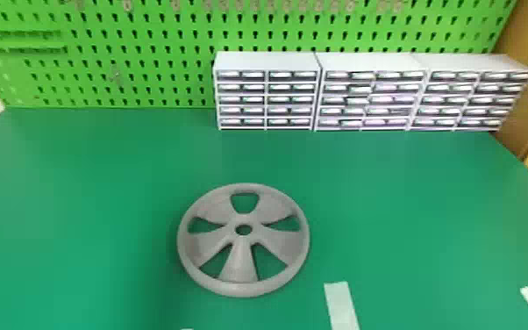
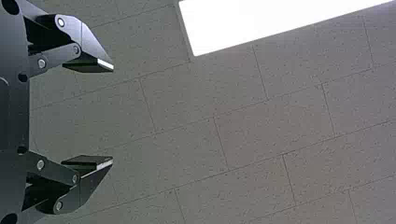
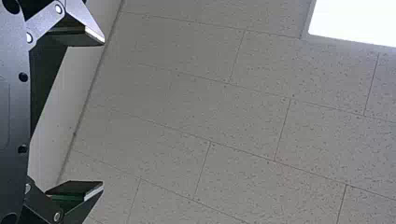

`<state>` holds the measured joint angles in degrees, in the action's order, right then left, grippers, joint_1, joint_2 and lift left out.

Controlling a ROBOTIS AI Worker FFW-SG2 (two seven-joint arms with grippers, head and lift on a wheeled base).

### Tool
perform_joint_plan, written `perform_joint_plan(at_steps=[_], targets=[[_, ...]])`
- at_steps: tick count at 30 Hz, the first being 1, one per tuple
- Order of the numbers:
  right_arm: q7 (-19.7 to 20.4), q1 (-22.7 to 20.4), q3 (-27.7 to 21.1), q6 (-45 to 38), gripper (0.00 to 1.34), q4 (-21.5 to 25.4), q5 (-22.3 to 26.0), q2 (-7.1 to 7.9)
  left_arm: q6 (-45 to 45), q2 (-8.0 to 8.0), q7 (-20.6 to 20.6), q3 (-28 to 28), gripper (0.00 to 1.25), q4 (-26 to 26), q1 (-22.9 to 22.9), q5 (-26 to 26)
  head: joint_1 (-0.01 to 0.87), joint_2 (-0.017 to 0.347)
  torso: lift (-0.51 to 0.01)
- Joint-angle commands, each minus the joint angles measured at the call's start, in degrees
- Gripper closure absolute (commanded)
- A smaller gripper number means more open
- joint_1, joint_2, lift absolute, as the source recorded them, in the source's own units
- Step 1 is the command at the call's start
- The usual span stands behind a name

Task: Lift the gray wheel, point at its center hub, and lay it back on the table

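Begin with the tiled ceiling (image 2: 280, 140), spread behind both sets of jaws in the wrist views. Next, take in the green desk (image 1: 408, 197), running back to a green pegboard (image 1: 123, 26), with white drawer cabinets (image 1: 372, 61) along the far edge, toward the right. Then find the gray wheel (image 1: 239, 263), lying flat on the desk in the head view, near the middle, free of any hold. Near its right-hand side, nearer the robot, notice a pale strip (image 1: 342, 307).

At the left gripper (image 2: 113, 114), see jaws spread wide, gripping nothing; likewise at the right gripper (image 3: 103, 113), apart and empty.

Probably still at the very start, with lifting to be done, though impossible to rule out a finished lay-down from this alone. If starting, bring one arm down to the rim, straddle it, close firmly and raise. Beware of pinching too shallowly and letting the wheel tip or slip. Keep the other arm free for pointing at the small center hub (image 1: 244, 238).
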<state>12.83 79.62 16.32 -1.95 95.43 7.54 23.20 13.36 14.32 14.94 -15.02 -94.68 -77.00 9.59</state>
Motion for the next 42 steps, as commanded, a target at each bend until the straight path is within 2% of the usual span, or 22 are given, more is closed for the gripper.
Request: perform_joint_plan(at_steps=[1, 10, 17, 25, 30, 37, 42], targets=[[0.0, -0.2, 0.2, -0.1, 0.2, -0.2, 0.0, 0.0, 0.0, 0.0, 0.0, 0.1, 0.54, -0.2, 0.2, -0.1, 0.692, 0.048, -0.096], [0.2, -0.7, 0.7, -0.3, 0.2, -0.8, 0.1, 0.09, 0.0, 0.0, 0.4, -0.1, 0.54, -0.2, 0.9, 0.6, 0.692, 0.048, -0.096], [0.3, -0.9, 1.2, -0.3, 0.2, -2.2, 1.3, -0.7, -0.1, 0.18, 0.4, 0.8, 0.54, -0.2, 2.4, 0.1, 0.692, 0.048, -0.096], [0.2, -2.5, 2.3, -0.3, 0.19, -4.2, 1.3, -1.14, -1.0, 1.85, 0.6, 1.1, 0.54, -0.2, 6.1, -0.4, 0.692, 0.048, -0.096], [0.3, -5.1, 1.9, -0.3, 0.19, -4.2, 2.4, -0.96, -1.0, 2.64, 0.8, 2.3, 0.54, -1.1, 9.8, -0.4, 0.692, 0.048, -0.096], [0.2, -10.8, -0.2, -0.4, 0.19, -4.3, 4.4, 0.53, -1.3, 3.17, 0.9, 3.4, 0.54, -1.8, 15.1, -0.4, 0.692, 0.048, -0.096], [0.2, -15.1, -1.8, -0.3, 0.19, -3.5, 6.3, 2.29, -2.5, 3.17, 1.0, 4.8, 0.54, -1.8, 19.7, -1.8, 0.692, 0.048, -0.096]])
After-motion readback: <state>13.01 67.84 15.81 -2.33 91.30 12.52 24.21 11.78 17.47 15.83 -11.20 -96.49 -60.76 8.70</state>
